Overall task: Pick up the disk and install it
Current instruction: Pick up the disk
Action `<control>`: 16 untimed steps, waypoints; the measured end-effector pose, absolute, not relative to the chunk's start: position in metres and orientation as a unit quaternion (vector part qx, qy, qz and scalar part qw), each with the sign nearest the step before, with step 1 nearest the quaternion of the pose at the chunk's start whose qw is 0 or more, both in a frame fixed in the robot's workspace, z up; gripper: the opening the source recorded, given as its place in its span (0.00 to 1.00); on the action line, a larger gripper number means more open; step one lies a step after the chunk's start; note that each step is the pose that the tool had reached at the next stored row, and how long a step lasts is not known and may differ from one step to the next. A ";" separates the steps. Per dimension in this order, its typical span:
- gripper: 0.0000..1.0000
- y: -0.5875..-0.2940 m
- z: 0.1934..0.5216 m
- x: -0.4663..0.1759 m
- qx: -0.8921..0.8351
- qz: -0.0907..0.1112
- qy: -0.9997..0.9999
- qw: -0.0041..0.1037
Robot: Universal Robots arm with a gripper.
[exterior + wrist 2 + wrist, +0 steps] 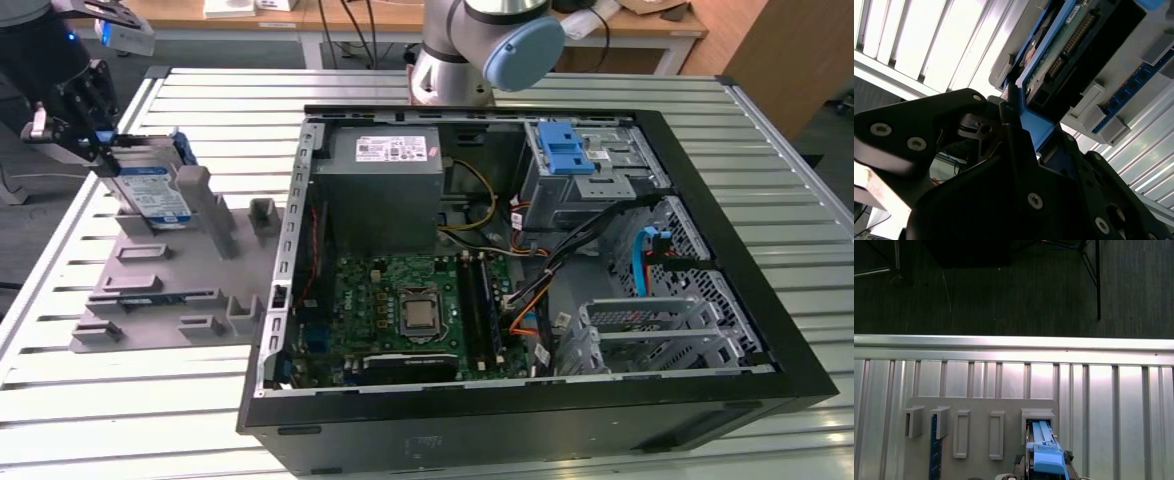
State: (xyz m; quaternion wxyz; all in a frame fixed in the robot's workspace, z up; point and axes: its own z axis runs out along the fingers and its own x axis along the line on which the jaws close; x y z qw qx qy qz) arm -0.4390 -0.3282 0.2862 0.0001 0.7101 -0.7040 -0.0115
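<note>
**Gripper clamped on disk in holder**

The gripper (107,150) is closed narrowly on the top edge of the disk (150,190). The disk stands upright in a grey slotted holder (174,290), to the exterior view's left of the open computer case (747,330). Held only by that edge, it may twist, jam in its slot, or slip.

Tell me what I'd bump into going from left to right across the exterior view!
hand → disk → grey power box → blue bracket → silver cage
</note>
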 end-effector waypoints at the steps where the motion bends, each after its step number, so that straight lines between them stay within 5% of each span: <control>1: 0.36 -0.328 0.286 -0.439 0.710 -0.011 -0.704 0.000; 16: 0.36 -0.328 0.294 -0.439 0.710 -0.012 -0.704 0.000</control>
